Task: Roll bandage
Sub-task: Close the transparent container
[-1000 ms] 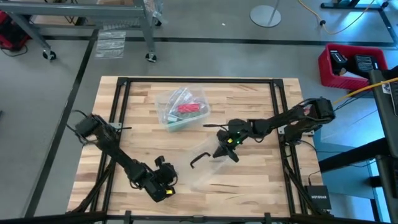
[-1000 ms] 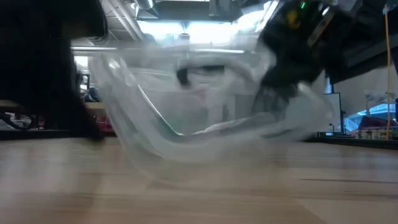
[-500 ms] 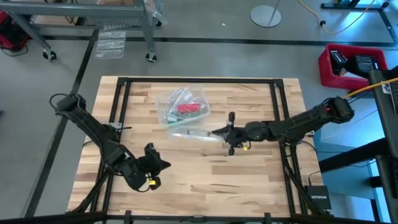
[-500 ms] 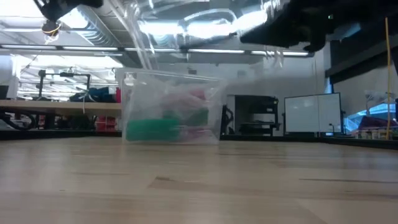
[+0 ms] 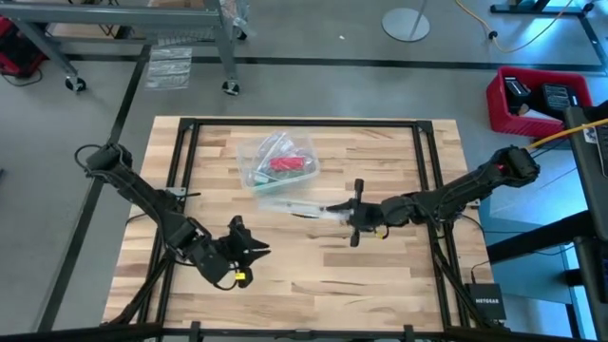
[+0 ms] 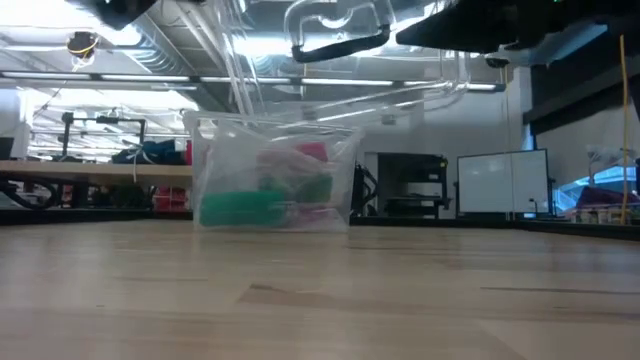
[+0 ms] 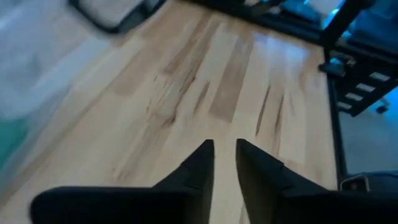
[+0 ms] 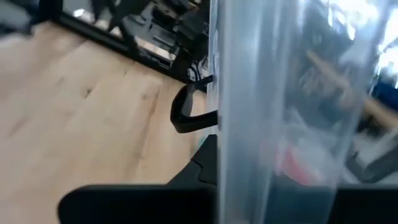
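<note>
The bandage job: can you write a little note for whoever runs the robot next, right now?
Right gripper: jaws shut on the clear plastic box's lid, held up off the table near its middle.
Left gripper: over the table's near left part, holding nothing, jaws slightly apart.
Bandage: red, inside the open clear plastic box at the table's far middle.
Done: lid lifted off the box. Left: get the bandage out and roll it.
</note>
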### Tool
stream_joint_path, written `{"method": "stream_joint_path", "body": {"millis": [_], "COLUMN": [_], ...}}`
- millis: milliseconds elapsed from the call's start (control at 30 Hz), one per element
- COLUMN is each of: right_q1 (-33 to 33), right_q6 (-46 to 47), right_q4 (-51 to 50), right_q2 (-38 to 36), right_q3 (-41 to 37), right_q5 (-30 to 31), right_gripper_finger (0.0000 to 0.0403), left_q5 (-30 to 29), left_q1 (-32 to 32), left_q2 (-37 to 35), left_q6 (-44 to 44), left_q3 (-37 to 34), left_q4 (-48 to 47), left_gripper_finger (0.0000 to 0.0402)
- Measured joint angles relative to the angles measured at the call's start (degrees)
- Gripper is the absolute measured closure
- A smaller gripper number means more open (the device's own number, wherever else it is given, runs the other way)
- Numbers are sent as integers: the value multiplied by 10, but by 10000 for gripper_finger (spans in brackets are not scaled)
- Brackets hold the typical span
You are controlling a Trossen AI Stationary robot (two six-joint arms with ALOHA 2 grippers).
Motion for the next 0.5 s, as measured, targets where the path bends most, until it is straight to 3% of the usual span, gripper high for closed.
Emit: {"method": "stream_joint_path", "body": {"millis": [233,367,500], "right_q1": [0,0,0], "right_q6": [200,258,309], "right_q4": [-50,-80,-102], "right_q2": [0,0,0], "right_q3": [16,40,62], "right_q5": [3,3,-2], "right_gripper_finger": [390,397,390], "left_q5": [-1,-12,-54], "left_q1": [17,32,55], "left_q2": [3,15,50], "left_q6": [199,322,416], "left_q3": [0,1,18], "left_q4": [154,233,238], "left_gripper_finger": [281,275,279]}}
